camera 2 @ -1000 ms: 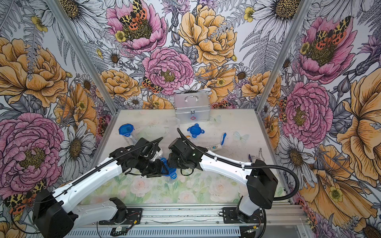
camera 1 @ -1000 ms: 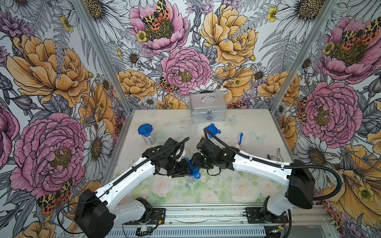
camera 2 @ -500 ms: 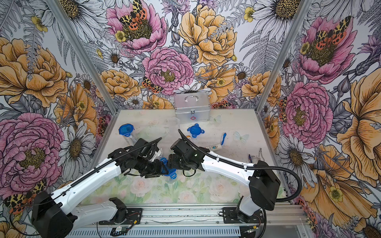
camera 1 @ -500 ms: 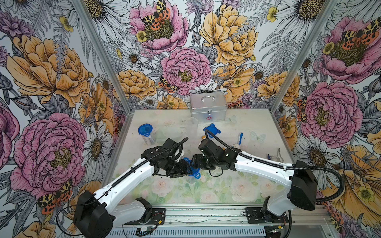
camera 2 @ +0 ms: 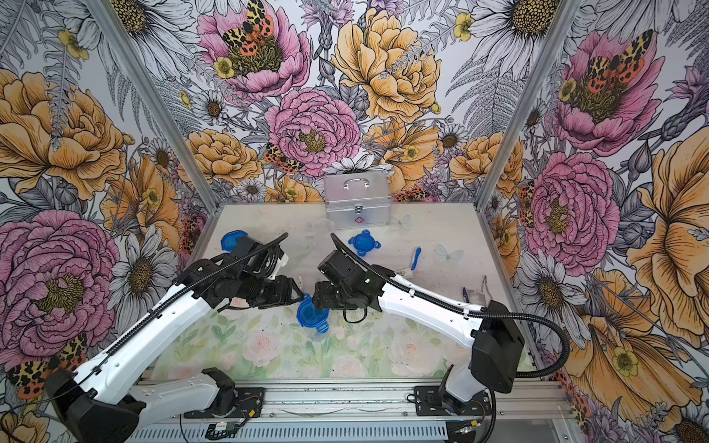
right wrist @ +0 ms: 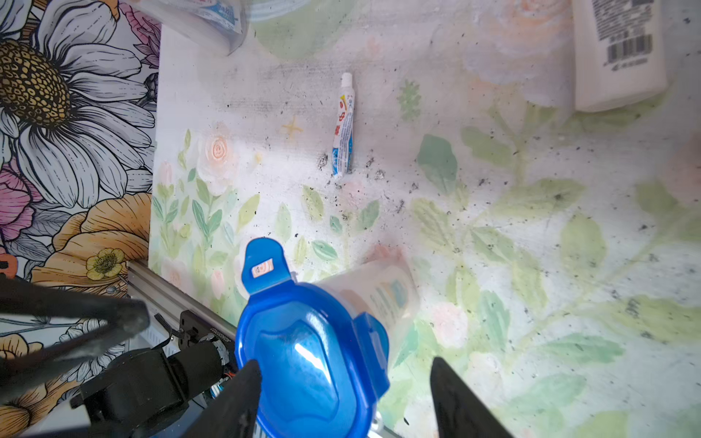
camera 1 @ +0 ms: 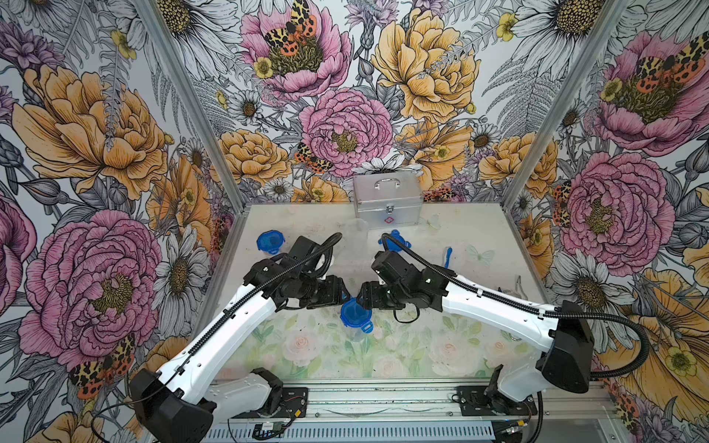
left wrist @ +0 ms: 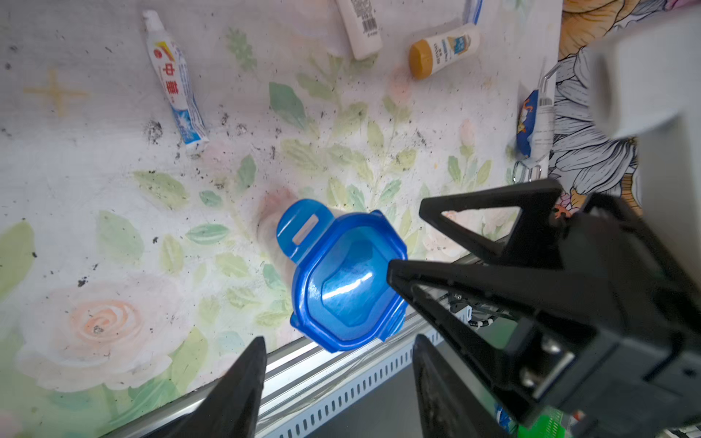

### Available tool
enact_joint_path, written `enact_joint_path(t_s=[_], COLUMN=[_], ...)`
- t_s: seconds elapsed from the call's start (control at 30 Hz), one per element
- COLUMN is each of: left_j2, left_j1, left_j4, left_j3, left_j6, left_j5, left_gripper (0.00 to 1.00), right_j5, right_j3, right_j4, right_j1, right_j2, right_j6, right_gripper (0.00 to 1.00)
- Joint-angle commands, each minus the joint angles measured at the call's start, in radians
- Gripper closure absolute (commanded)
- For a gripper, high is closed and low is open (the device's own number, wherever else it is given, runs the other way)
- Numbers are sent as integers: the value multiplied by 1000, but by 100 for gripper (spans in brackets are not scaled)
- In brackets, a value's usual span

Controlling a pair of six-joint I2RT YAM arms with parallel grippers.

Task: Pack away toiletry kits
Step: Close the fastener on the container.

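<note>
Both claws had let go: left claw (left wrist: 337, 339) and right claw (right wrist: 343, 362) stood open, flanking the lidded cup (camera 1: 356, 313) (one tab (left wrist: 303, 229) still flared), upright at the front middle of the counter (camera 1: 422, 345); clipping looked unfinished.

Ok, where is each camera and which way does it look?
Top views: high above the robot's base, looking down over the whole table; both arms show, left gripper and right gripper by the cup.
Left wrist: on the left arm, looking past its own fingers at the cup; right gripper shows too.
Right wrist: on the right arm, looking past its own fingers at the cup; left gripper shows too.
Shared: both wrist views see the cup and a tube.
</note>
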Motion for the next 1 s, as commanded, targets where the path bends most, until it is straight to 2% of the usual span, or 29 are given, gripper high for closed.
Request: enact_joint_path(t_s=[0.0,0.2,0.4,0.67,0.97], left_j2=[76,171,230,241,243], left_j1=[8,10,-7,-41,-55], left_j4=[-13,-11,-8,1,4], left_j3=[59,115,145,117,87], left_j6=[99,176,208,205,205], left_j5=[-47,-52,-46,-41,-32], left_gripper=[40,41,41,42,42], right_j5=[16,-7,-12,-18,-12], right_j3=[-4,-59,-82,-129,-154], right_j4=[-42,-42,-42,-43,-41], right_j1=[26,82,105,108,107], right_j2=[-60,-80,-72,-80,-73], right_j6=[-8,19,41,69,75], right_gripper=[31,32,41,46,48])
